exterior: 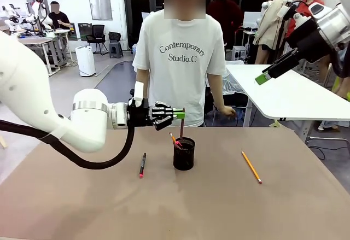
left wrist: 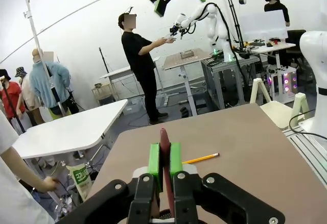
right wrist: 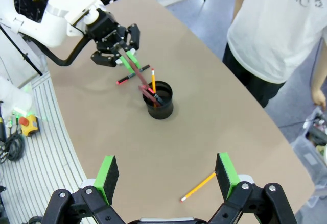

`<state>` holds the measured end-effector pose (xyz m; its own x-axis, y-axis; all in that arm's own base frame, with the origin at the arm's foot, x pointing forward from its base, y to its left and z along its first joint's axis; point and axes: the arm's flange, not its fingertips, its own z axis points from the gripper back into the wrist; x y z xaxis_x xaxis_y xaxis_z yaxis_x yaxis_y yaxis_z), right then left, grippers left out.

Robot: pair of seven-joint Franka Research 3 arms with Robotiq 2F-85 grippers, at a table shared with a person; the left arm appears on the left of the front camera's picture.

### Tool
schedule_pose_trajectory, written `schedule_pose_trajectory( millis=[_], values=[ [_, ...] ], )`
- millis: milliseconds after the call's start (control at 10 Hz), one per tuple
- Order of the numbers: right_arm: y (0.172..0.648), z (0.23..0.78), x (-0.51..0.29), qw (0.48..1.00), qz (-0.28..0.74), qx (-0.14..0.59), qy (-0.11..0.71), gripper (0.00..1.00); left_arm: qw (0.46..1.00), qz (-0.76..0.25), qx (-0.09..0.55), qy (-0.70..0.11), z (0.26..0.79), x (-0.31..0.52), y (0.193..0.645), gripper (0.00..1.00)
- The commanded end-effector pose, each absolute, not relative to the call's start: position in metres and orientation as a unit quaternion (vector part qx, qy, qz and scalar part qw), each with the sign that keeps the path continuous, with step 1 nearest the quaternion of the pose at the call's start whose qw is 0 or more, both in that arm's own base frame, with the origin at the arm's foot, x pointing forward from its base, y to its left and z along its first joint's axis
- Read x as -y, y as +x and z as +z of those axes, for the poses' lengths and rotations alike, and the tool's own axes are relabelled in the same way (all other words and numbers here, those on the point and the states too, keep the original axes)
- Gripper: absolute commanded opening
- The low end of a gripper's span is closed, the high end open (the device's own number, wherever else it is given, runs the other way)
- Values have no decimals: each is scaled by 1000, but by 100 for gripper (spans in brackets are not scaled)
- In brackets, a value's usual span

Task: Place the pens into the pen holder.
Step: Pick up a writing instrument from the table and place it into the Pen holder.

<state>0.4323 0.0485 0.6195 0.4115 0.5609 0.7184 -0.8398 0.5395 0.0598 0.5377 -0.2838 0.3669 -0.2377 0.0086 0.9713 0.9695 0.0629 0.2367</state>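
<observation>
Worktop, nearest me: on the plain brown worktop [exterior: 82, 207] a slim black pen with a pink-red tip [exterior: 142, 165] lies loose to my left. A thin orange-yellow pencil with a dark tip [exterior: 251, 167] lies well apart on my right (both wait their turn).

Holder: the small black wire-mesh cylindrical pen holder [exterior: 184, 155] stands upright mid-worktop, between those two. A second orange-yellow pencil [right wrist: 153, 80] already leans out of it.

Left hand: my left hand [exterior: 178, 115] is pressed together on a thin pinkish-red pen [exterior: 181, 126]. I hold it nearly upright, directly over the holder, with its lower end at the rim and apparently just inside.

Step in hand: dropping this pen in, I judge.

Doing it well: keep the pen upright and clear of the leaning pencil. Lower it until the end sits well inside, then ease the pads apart. Lift straight up, so the light cup is not nudged or tipped.

Right hand: my right hand [exterior: 268, 76] hangs high on my right, pads spread wide, carrying nothing.

Far side: a person in a white T-shirt [exterior: 180, 59] stands at the worktop's far edge.
</observation>
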Motion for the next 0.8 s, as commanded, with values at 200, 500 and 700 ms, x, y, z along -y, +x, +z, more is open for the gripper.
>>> schedule_pose_trajectory(
  millis=[200,500,700],
  values=[
    [433,620,-48,810,433,332,216,100,455,-512,576,-445,345,309,566,0],
    [433,620,-48,810,433,332,216,100,464,-504,573,-449,324,314,571,0],
    [433,620,-48,810,433,332,216,100,459,-501,572,-459,321,313,571,26]
  ],
)
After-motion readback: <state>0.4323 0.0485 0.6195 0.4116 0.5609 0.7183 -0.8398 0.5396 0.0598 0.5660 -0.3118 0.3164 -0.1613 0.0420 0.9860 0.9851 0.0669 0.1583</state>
